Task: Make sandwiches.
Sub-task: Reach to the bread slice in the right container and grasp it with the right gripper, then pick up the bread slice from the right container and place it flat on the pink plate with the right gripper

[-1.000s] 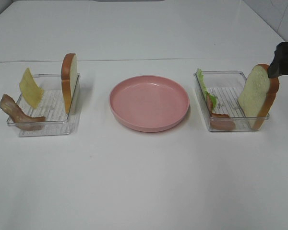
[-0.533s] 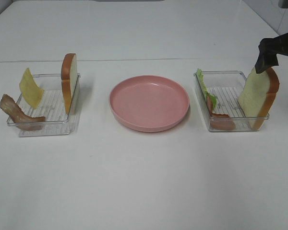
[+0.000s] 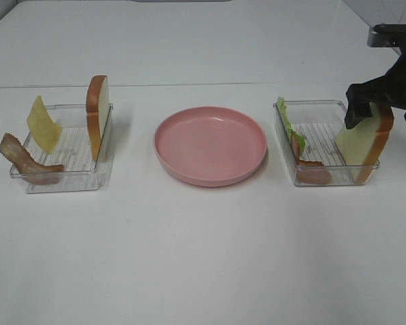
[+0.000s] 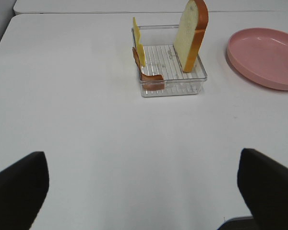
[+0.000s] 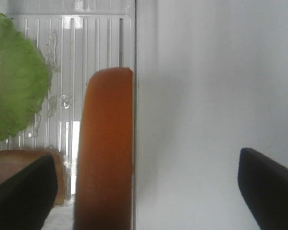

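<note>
We see a bread slice (image 3: 360, 145) standing on edge at the right wall of the right clear tray (image 3: 318, 108), with lettuce (image 3: 284, 115) and bacon (image 3: 313, 170) at its left wall. Our right gripper (image 3: 384, 112) is spread astride the slice's crust. Our left gripper (image 4: 144, 191), also spread and empty, is well apart from the left tray (image 4: 170, 91).

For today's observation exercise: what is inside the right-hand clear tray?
An upright bread slice, lettuce and bacon. The right gripper covers the bread's top.
</note>
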